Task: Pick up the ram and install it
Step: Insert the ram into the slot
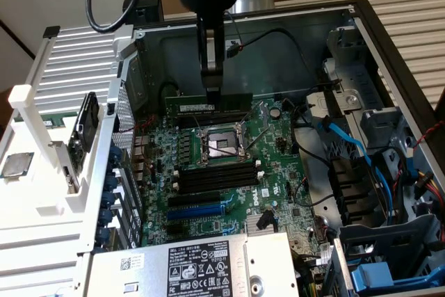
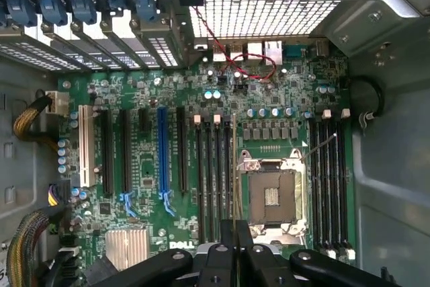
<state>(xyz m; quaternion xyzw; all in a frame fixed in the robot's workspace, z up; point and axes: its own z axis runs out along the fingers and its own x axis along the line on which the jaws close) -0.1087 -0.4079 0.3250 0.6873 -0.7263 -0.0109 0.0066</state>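
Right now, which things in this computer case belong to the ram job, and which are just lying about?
Part of the job: the ram, clamped in the jaws; the black memory slots.
Just there: the processor socket, blue slot, blue cables, power supply.

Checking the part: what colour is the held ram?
The ram is green with a white label strip; exterior view.

I work in a computer workshop: an open PC case [image 1: 292, 39], bare motherboard [image 1: 274, 165] and loose cables [image 1: 345, 137] lie under me.
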